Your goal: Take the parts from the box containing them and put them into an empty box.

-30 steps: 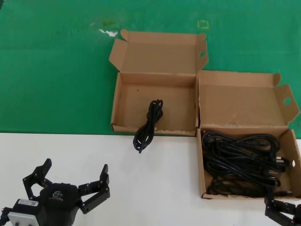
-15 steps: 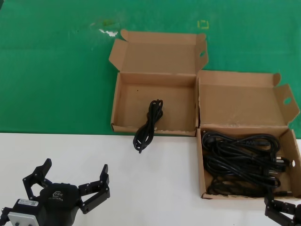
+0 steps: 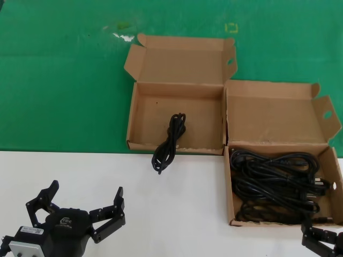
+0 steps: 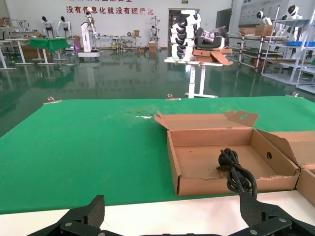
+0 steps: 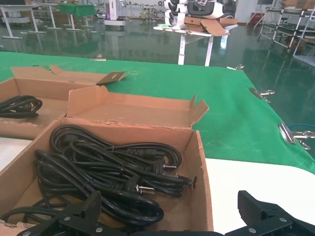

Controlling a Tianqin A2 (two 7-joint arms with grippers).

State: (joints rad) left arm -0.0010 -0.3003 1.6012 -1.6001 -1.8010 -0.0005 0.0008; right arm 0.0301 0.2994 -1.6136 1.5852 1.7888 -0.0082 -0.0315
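Several black power cords, the parts (image 3: 273, 182) (image 5: 98, 167), lie piled in the right-hand cardboard box (image 3: 229, 182) (image 5: 199, 172) with its lid open. To its left, the box with the frayed front rim (image 3: 203, 115) (image 4: 206, 184) holds one folded cord (image 3: 170, 136) (image 4: 236, 169) that drapes over its front rim onto the white table. My left gripper (image 3: 79, 202) (image 4: 171, 209) is open and empty over the white table, near the front left. My right gripper (image 3: 321, 243) (image 5: 171, 204) is open at the near right corner of the cord box, one finger above the cords.
The left box lies on the mat, and the right box straddles the line between the green mat (image 3: 64, 80) and the white table (image 3: 182, 203). Their lids stand open at the back. Metal clips (image 5: 290, 132) hold the mat's far right edge.
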